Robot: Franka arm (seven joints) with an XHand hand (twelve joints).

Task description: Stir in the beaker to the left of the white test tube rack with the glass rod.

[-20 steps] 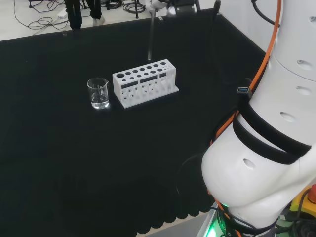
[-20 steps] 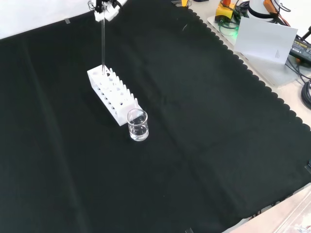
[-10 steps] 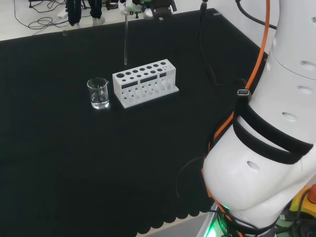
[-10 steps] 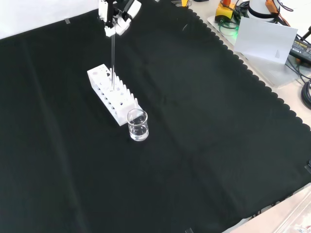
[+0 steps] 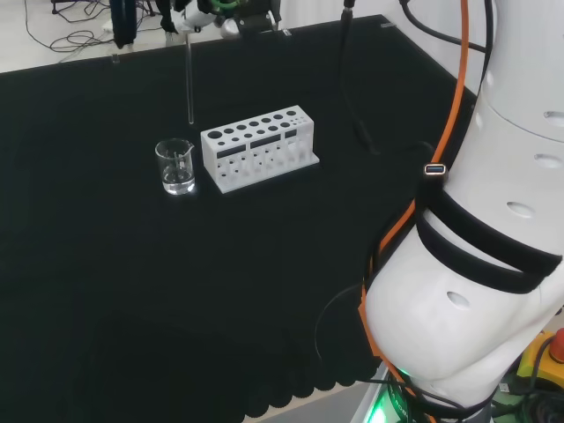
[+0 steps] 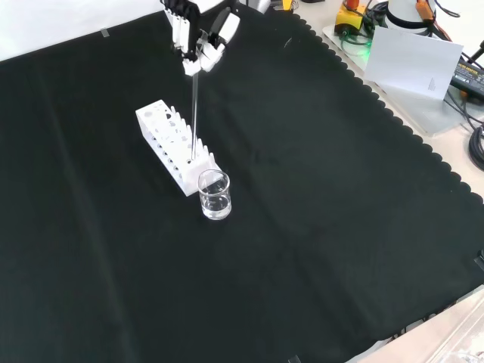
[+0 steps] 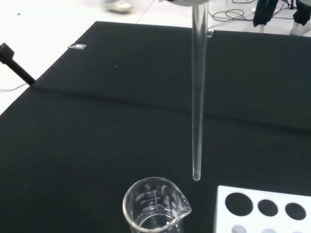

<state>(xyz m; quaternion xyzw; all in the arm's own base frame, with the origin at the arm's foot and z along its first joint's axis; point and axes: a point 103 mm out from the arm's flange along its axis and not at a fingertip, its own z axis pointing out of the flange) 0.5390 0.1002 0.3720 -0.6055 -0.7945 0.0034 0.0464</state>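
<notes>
Hand: hand [image 6: 198, 34] hangs above the far end of the black cloth [image 6: 318, 227] in the front view, fingers curled and pinching the top of the glass rod [image 6: 195, 113].
Glass rod: held upright, clear of everything below. In the wrist view its lower tip [image 7: 196, 177] hangs in the air just above and beside the beaker's rim, not inside it. In the head view the rod [image 5: 189, 84] stands above the gap between beaker and rack.
Beaker: small clear beaker [image 5: 176, 166] with spout, upright on the cloth, just beside the short end of the rack, on its left in the head view. In the front view the beaker [image 6: 215, 195] sits at the rack's near end. A little clear liquid seems to lie at the bottom; the level is hard to read. The wrist view shows its rim and printed scale [image 7: 155, 206].
Rack: white test tube rack [image 5: 259, 147], rows of round holes on top, lying toward the middle of the cloth, well away from its scalloped edge. Holes look unfilled in the wrist view [image 7: 265, 208].
Arm: large white links [image 5: 493, 264] with orange cable at the right in the head view.
</notes>
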